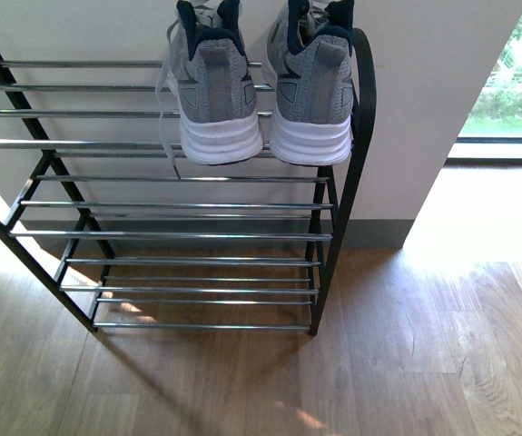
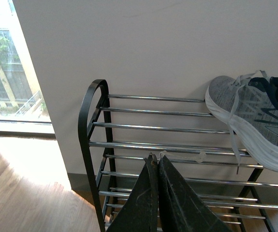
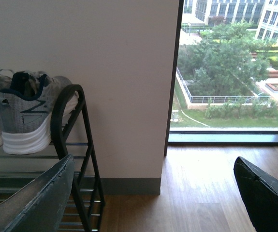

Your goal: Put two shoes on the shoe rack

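you see one shoe beside other shoe, heels out, top tier of shoe rack, right end. left gripper pinched closed, empty; right gripper spread wide.

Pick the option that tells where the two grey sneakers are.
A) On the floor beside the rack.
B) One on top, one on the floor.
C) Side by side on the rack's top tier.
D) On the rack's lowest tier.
C: in the front view both grey sneakers stand together, heels outward, on the top bars of the shoe rack.
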You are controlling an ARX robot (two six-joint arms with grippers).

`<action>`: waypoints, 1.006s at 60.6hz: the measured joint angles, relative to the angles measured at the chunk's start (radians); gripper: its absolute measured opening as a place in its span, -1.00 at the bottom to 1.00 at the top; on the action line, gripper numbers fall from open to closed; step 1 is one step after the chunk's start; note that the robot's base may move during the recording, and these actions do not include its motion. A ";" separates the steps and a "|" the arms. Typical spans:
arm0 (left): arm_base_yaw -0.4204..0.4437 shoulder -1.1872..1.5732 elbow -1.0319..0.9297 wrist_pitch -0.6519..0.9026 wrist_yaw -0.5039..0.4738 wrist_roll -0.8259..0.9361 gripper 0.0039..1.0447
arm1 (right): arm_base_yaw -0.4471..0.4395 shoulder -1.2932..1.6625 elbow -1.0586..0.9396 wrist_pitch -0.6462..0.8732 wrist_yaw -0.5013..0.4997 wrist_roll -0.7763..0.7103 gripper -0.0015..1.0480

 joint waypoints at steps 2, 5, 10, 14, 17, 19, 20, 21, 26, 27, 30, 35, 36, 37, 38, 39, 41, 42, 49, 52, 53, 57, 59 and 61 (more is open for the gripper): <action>0.000 -0.023 0.000 -0.019 0.000 0.000 -0.98 | 0.000 0.000 0.000 0.000 0.000 0.000 0.82; 0.000 -0.058 0.000 -0.051 0.000 0.000 -0.98 | 0.000 0.000 0.000 0.000 0.000 0.000 0.82; 0.000 -0.110 -0.001 -0.098 0.000 0.000 -0.98 | 0.000 0.000 0.000 0.000 0.000 0.000 0.82; 0.000 -0.153 -0.001 -0.138 0.000 0.000 -0.98 | 0.000 0.000 0.000 0.000 0.000 0.000 0.82; 0.000 -0.195 -0.001 -0.177 0.000 0.000 -0.98 | 0.000 0.000 0.000 0.000 0.000 0.000 0.82; 0.000 -0.222 -0.001 -0.202 0.000 0.000 -0.98 | 0.000 0.000 0.000 0.000 0.000 0.000 0.82; 0.000 -0.232 -0.001 -0.212 0.000 0.000 -0.98 | 0.000 0.000 0.000 0.000 0.000 0.000 0.82; 0.000 -0.247 -0.001 -0.227 0.000 0.000 -0.98 | 0.000 0.000 0.000 0.000 0.000 0.000 0.82; 0.000 -0.281 -0.001 -0.259 0.000 0.000 -0.98 | 0.000 0.000 0.000 0.000 0.000 0.000 0.82; 0.000 -0.290 -0.001 -0.267 0.000 0.000 -0.98 | 0.000 0.000 0.000 0.000 0.000 0.000 0.82; 0.000 -0.312 -0.001 -0.289 0.000 0.000 -0.98 | 0.000 0.000 0.000 0.000 0.000 0.000 0.82; 0.000 -0.345 -0.001 -0.321 0.000 0.000 -0.98 | 0.000 0.000 0.000 0.000 0.000 0.000 0.82; 0.000 -0.349 -0.001 -0.325 0.000 0.000 -0.98 | 0.000 0.000 0.000 0.000 0.000 0.000 0.82; 0.000 -0.357 -0.001 -0.333 0.000 0.000 -0.98 | 0.000 0.000 0.000 0.000 0.000 0.000 0.82; 0.000 -0.360 -0.001 -0.336 0.000 0.000 -0.98 | 0.000 0.000 0.000 0.000 0.000 0.000 0.82; 0.000 -0.368 -0.001 -0.344 0.000 0.000 -0.98 | 0.000 0.000 0.000 0.000 0.000 0.000 0.82; 0.000 -0.379 -0.001 -0.355 0.000 0.000 -0.98 | 0.000 0.000 0.000 0.000 0.000 0.000 0.82; 0.000 -0.386 -0.001 -0.362 0.000 0.000 -0.98 | 0.000 0.000 0.000 0.000 0.000 0.000 0.82; 0.000 -0.420 -0.001 -0.397 0.000 0.000 -0.98 | 0.000 0.000 0.000 0.000 0.000 0.000 0.82; 0.000 -0.437 -0.001 -0.411 0.000 0.000 -0.98 | 0.000 0.000 0.000 0.000 0.000 0.000 0.82; 0.000 -0.440 -0.001 -0.414 0.000 0.000 -0.98 | 0.000 0.000 0.000 0.000 0.000 0.000 0.82; 0.000 -0.457 -0.001 -0.430 0.000 0.000 -0.98 | 0.000 0.000 0.000 0.000 0.000 0.000 0.82; 0.000 -0.462 -0.001 -0.437 0.000 0.000 -0.98 | 0.000 0.000 0.000 0.000 0.000 0.000 0.82; 0.000 -0.473 -0.001 -0.449 0.000 0.000 -0.98 | 0.000 0.000 0.000 0.000 0.000 0.000 0.82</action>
